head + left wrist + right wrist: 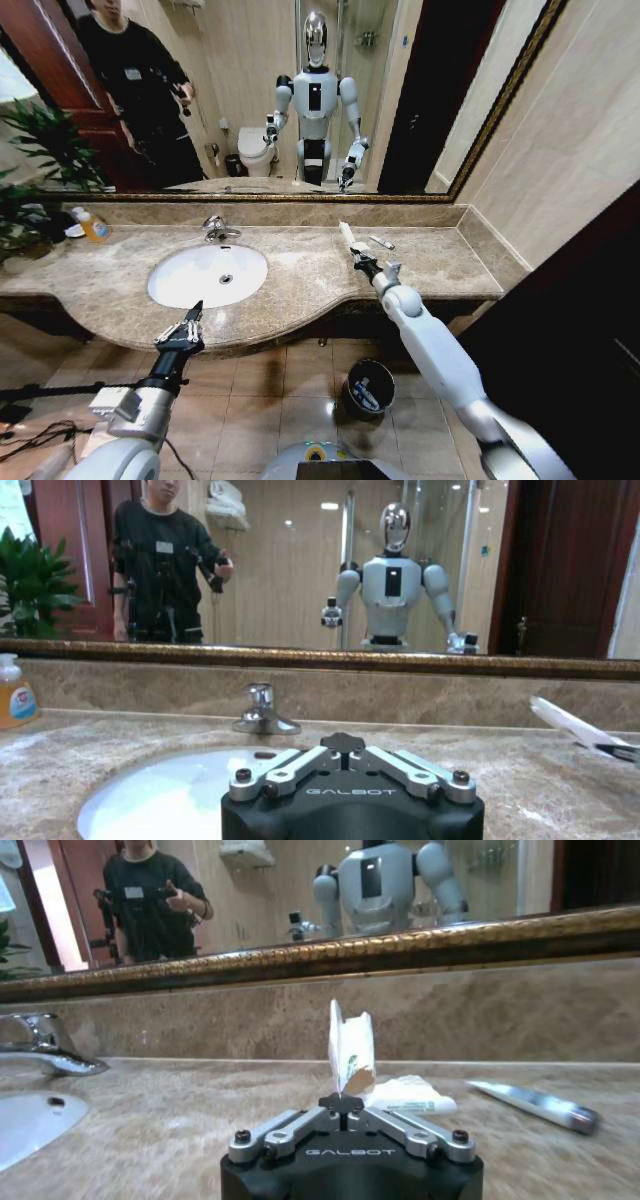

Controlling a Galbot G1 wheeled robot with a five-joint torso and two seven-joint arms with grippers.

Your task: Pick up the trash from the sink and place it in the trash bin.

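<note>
White and flat, a sachet (351, 1046) stands upright in the right gripper (357, 258), its lower end pinched between the jaws, which are clamped together on it. In the right wrist view it is a thin white packet with a small green mark near the middle and a torn brownish patch at its lower edge. The head view shows it as a pale strip (346, 234) pointing away from the gripper over the marble counter (300, 275).

Also held in the right gripper, off the counter, is a small white piece (408, 1096) with fine green print. Farther off on the gripper's outer side lies a silvery tube with a dark cap (535, 1104), also visible in the head view (381, 242). It rests on the stone, apart from the held sachet.

The sink (190, 290) lies well off to the right gripper's inner side, a white oval basin with a chrome tap (217, 229) behind it. The trash bin (370, 386) stands on the tiled floor, below and behind the right gripper, round and black, with a pale item inside it.

The left gripper (188, 328) hovers at the near edge of the counter, just before the sink's rim, its fingers brought together and holding nothing.
</note>
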